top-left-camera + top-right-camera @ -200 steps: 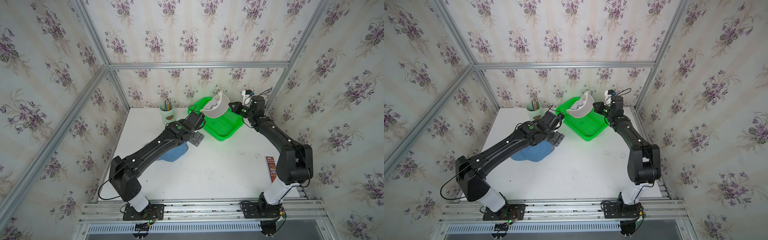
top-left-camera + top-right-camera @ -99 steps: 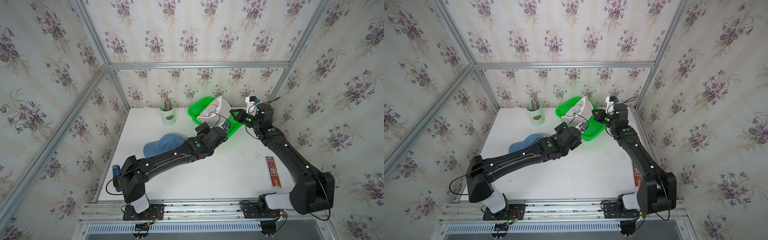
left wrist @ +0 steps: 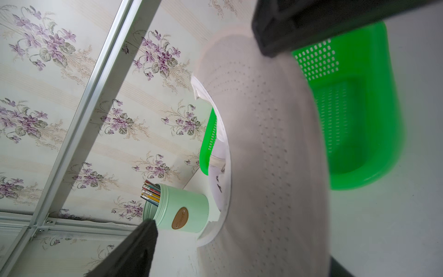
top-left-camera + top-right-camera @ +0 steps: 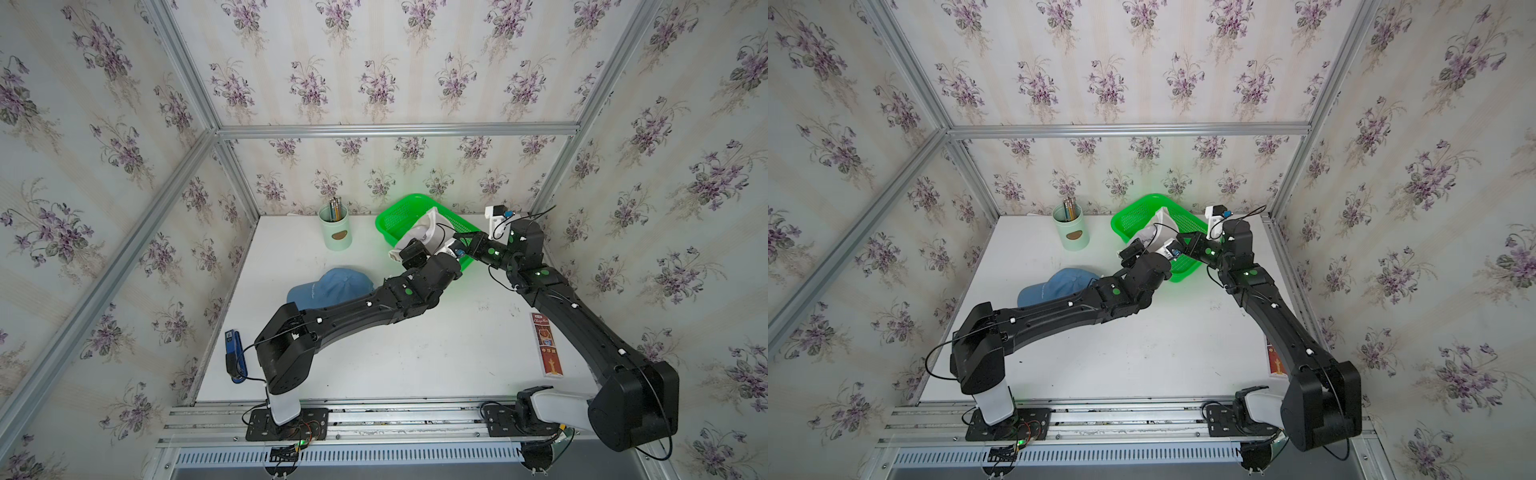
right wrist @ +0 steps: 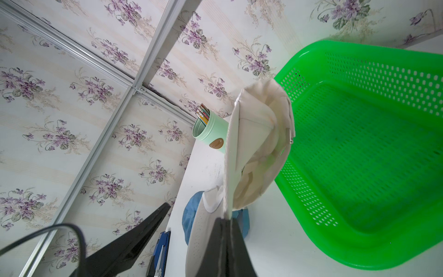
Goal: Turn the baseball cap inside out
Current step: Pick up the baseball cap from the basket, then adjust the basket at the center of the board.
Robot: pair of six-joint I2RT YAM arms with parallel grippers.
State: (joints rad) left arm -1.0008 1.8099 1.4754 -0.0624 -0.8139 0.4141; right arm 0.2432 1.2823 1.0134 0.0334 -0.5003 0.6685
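Floral wallpaper [image 4: 374, 62]; white tabletop [image 4: 415, 365]

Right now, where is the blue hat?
In a top view the blue cap lies on the white table, on the robot's left side, in front of the mint pencil cup and partly hidden behind the left arm.

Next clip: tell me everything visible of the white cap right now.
The white cap is off-white fabric: a stiff brim with rows of dotted stitching, a soft crumpled crown, a back strap with a small metal buckle. It hangs off the table, turned on edge, by the green basket. The right gripper pinches its rim; the left gripper straddles the brim with open jaws.
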